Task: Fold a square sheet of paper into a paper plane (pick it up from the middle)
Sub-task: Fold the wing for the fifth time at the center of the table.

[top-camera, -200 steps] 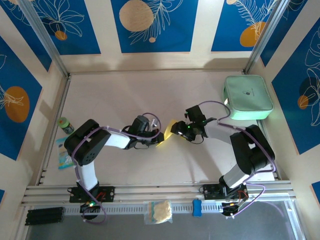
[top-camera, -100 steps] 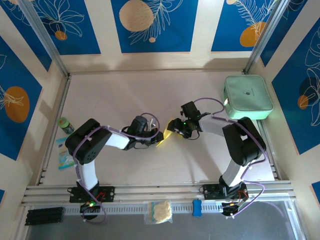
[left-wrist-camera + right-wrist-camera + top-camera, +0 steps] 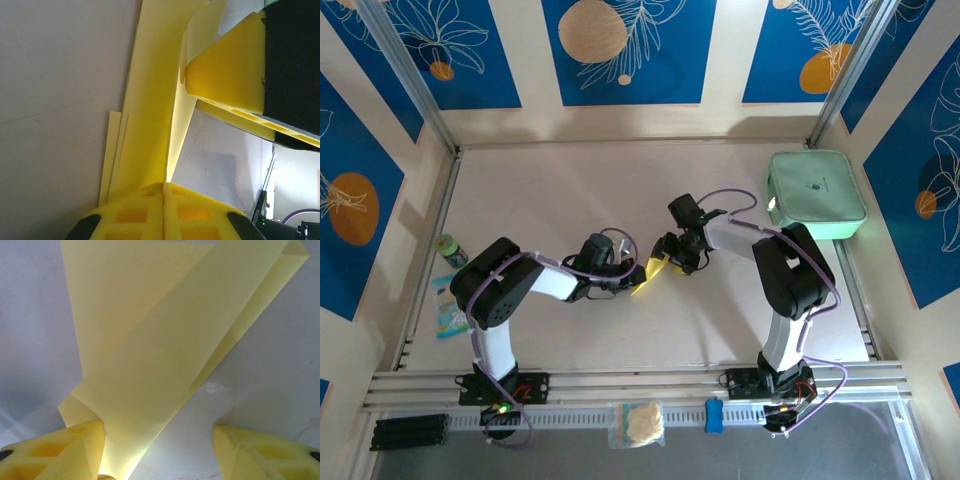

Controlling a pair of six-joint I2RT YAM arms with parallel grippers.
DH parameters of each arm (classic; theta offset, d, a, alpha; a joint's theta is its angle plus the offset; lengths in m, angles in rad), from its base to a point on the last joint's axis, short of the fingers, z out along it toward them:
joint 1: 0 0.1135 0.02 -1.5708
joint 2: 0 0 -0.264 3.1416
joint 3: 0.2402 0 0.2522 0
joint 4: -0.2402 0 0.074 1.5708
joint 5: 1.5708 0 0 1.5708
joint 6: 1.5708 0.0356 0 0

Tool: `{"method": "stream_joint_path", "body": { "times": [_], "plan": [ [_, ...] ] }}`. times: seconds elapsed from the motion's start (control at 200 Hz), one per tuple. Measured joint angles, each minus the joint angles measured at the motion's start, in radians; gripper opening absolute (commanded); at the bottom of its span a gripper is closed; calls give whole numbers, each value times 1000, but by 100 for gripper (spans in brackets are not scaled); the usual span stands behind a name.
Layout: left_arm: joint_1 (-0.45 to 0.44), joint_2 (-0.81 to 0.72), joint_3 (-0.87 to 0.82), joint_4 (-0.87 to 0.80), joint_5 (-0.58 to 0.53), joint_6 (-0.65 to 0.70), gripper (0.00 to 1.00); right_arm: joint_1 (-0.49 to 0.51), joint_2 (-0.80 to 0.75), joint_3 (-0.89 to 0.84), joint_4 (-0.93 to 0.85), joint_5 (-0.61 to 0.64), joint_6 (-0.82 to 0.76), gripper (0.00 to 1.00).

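The square sheet of paper is folded into a narrow yellow paper plane (image 3: 654, 270), lying mid-table between the two arms. My left gripper (image 3: 636, 273) is shut on its near tail, pinching an upright centre fold (image 3: 172, 135) between the closed jaws (image 3: 164, 187); flat layers (image 3: 150, 75) spread on the table to the left. My right gripper (image 3: 670, 256) stands open at the other end. In the right wrist view (image 3: 157, 440) the paper (image 3: 150, 340) rests against one finger (image 3: 55, 450), and the other finger (image 3: 265, 450) is clear of it.
A mint-green case (image 3: 817, 193) sits at the back right. A small green bottle (image 3: 448, 250) and a packet (image 3: 448, 308) lie by the left wall. A cream wad in a clear bag (image 3: 637, 422) and a blue piece (image 3: 715, 415) lie on the front rail.
My right gripper has swung left and closer to the paper's far end. The left gripper has kept its place and its hold.
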Motion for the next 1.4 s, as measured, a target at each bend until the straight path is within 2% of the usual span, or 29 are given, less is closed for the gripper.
{"method": "stream_joint_path", "body": {
  "times": [0.48,0.96,1.401],
  "plan": [
    [9,-5,-13,32,1,0,23,31,67,107,-124,64,26,65],
    [18,-33,-36,28,-3,14,28,38,73,115,-137,85,26,64],
    [32,-55,-64,34,-37,-30,29,38,74,115,-139,86,26,61]
  ]
}}
